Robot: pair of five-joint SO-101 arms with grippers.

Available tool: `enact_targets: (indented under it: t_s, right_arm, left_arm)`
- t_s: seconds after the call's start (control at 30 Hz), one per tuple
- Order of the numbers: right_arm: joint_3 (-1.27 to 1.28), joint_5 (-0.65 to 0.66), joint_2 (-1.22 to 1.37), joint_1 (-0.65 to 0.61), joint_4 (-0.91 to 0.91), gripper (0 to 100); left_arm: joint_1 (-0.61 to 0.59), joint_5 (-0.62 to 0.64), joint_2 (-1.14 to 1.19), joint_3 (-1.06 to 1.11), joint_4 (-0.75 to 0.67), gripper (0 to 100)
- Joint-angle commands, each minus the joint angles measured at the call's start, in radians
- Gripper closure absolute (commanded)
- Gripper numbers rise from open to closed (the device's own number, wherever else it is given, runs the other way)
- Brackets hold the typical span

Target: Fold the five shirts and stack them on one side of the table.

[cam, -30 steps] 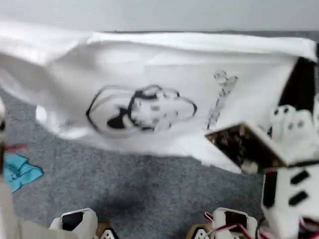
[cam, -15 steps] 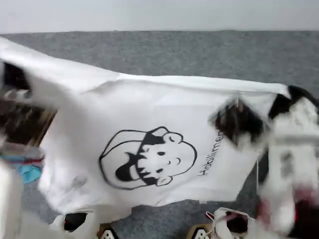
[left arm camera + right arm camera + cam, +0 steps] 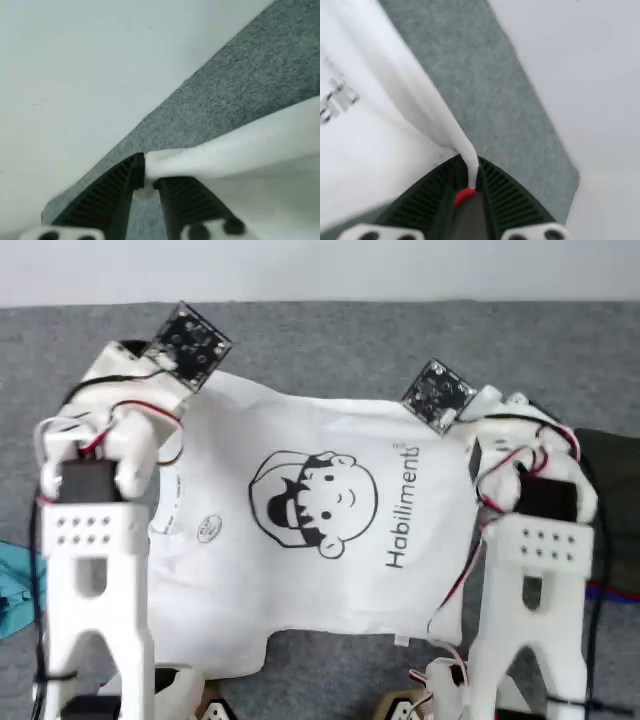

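**Figure: spreading one shirt before folding.** The white shirt (image 3: 330, 570) lies opened out and print side up on the grey desk (image 3: 330, 350), between my two arms. I hold it by its far edge, one corner per arm. The left end effector (image 3: 147, 175) is closed on a thin bunch of the shirt's edge. The right end effector (image 3: 469, 172) is likewise clamped on a narrow ridge of cloth that runs up between its jaws.

- **Why the two grips are set wide apart:** as I judge it, the wide hold pulls the far edge nearly straight, so the body of the shirt settles flat rather than bunched. The panel does read as mostly smooth.
- **Near edge:** it reaches back to the arm bases and looks uneven at its left corner.
- **Other cloths:** a teal cloth (image 3: 12, 585) shows at the left border and a dark cloth (image 3: 605, 455) lies at the right border beside the right arm. Both are off the working area, and I take them to be other garments of the batch.
- **Stage:** I judge this to be the lay-out step. No fold is made in this shirt yet.
- **Next move:** it calls for releasing both corners without dragging the cloth.
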Motion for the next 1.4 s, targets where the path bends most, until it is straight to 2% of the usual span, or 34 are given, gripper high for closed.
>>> enact_targets:
  t_s: [0.0, 0.1, 0.23, 0.5, 0.57, 0.67, 0.87, 1.07, 1.2, 1.37]
  right_arm:
    - [-0.006, 0.009, 0.087, 0.001, -0.196, 98.8]
    - [-0.011, 0.009, 0.193, 0.001, -0.357, 98.8]
    - [-0.012, 0.011, 0.318, -0.004, -0.568, 98.8]
    - [-0.025, 0.129, 0.572, -0.005, -0.894, 98.8]
    - [-0.064, 0.133, 0.624, -0.004, -0.914, 98.8]
    - [-0.13, 0.133, 0.673, -0.004, -0.909, 98.8]
    - [-0.212, 0.133, 0.674, -0.013, -0.696, 98.8]
    - [-0.282, 0.133, 0.642, 0.001, -0.386, 98.8]
    - [-0.284, 0.133, 0.596, 0.004, -0.213, 98.8]
    - [-0.282, 0.135, 0.532, 0.005, 0.025, 98.8]
  left_arm:
    - [-0.006, -0.012, 0.095, -0.004, -0.189, 99]
    - [-0.003, -0.012, 0.222, -0.05, -0.301, 99]
    - [-0.005, -0.012, 0.407, -0.193, -0.345, 99]
    - [-0.002, -0.014, 0.73, -0.533, -0.342, 99]
    - [0.0, -0.014, 0.781, -0.601, -0.319, 99]
    - [0.005, -0.014, 0.821, -0.688, -0.207, 99]
    - [0.014, -0.055, 0.79, -0.722, 0.048, 99]
    - [0.014, -0.087, 0.735, -0.722, 0.33, 99]
    - [0.014, -0.186, 0.709, -0.722, 0.554, 99]
    - [0.034, -0.23, 0.655, -0.722, 0.799, 99]
